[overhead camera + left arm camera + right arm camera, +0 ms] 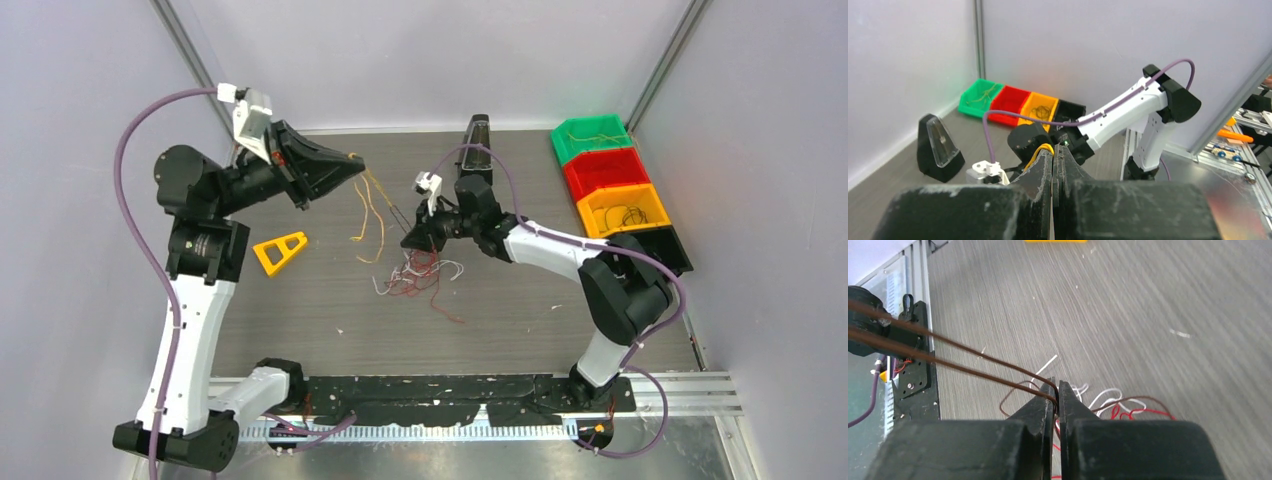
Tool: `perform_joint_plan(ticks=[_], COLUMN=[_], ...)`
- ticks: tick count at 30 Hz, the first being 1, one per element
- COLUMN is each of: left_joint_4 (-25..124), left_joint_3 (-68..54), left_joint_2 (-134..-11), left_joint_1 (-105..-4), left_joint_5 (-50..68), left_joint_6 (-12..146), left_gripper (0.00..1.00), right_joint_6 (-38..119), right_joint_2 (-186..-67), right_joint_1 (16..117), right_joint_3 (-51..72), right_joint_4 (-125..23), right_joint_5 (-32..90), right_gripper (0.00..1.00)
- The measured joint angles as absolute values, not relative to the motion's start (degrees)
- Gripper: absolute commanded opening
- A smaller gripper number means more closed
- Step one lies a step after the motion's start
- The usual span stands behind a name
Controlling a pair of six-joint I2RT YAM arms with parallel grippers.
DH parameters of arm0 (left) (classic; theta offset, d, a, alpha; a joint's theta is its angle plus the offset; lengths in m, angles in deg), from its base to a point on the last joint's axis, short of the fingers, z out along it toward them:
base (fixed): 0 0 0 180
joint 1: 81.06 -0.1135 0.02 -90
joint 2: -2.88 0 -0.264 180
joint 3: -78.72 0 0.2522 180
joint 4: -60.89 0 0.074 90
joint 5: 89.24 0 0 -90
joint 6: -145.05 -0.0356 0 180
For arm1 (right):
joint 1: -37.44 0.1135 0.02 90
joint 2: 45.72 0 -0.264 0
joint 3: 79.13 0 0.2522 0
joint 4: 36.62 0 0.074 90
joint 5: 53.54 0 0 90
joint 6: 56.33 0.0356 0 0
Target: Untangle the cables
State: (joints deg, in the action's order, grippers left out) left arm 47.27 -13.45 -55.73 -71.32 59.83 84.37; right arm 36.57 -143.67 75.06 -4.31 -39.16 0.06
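Observation:
The cables lie partly as a loose red, white and brown tangle (420, 275) on the table's middle. My left gripper (356, 161) is raised and shut on yellow and orange cables (370, 215), which hang from it toward the table. In the left wrist view a yellow cable (1040, 150) loops over the closed tips of the left gripper (1054, 150). My right gripper (410, 240) sits just above the tangle, shut on a dark brown cable (948, 352). Two taut strands of it run up and left from the right gripper (1057, 388). Red (1140, 413) and white (1103, 397) strands lie beneath.
Green (592, 135), red (603, 170), orange (622, 208) and black (668, 250) bins line the right edge, some with wires inside. A yellow triangular piece (280, 250) lies at the left. A black stand (478, 135) stands at the back. White walls surround the table.

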Motion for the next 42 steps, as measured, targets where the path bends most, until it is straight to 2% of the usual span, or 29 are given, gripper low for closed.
perform_joint_plan(ticks=[7, 10, 12, 13, 15, 21, 28, 35, 42], left_joint_4=[47.5, 46.8, 47.9, 49.0, 52.0, 58.1, 57.5, 52.7, 49.8], left_joint_3=[-21.0, -23.6, -25.1, -25.8, -26.6, -26.6, -27.7, -34.5, -43.5], left_joint_2=[-59.8, -61.9, -62.7, -62.7, -61.8, -57.8, -57.0, -58.7, -59.6], left_joint_1=[-74.1, -75.2, -75.6, -75.8, -76.0, -76.1, -76.8, -77.8, -78.1], left_joint_5=[58.3, 57.5, 56.1, 55.5, 54.7, 54.4, 49.7, 40.4, 28.5], left_joint_6=[88.2, 89.4, 90.0, 90.4, 91.2, 93.8, 92.0, 86.1, 77.9], left_gripper=[0.0, 0.0, 0.0, 0.0, 0.0, 0.0, 0.0, 0.0, 0.0], right_joint_6=[34.3, 32.8, 31.7, 31.0, 29.6, 24.2, 18.1, 17.2, 17.2], right_joint_2=[-142.8, -142.6, -142.3, -142.4, -142.5, -140.4, -137.4, -147.0, -148.8], right_joint_1=[74.5, 73.4, 71.9, 70.9, 69.1, 67.0, 65.2, 58.7, 58.1], right_joint_3=[-4.1, -3.8, -3.8, -4.1, -5.1, -6.1, -6.0, -0.6, -0.5], right_joint_4=[-36.7, -37.0, -40.1, -42.3, -47.0, -55.6, -62.4, -71.4, -76.3], right_joint_5=[-2.7, -3.9, -3.7, -3.4, -3.1, -2.6, 1.2, 9.3, 15.3], right_gripper=[0.07, 0.27, 0.2, 0.11, 0.06, 0.06, 0.06, 0.06, 0.06])
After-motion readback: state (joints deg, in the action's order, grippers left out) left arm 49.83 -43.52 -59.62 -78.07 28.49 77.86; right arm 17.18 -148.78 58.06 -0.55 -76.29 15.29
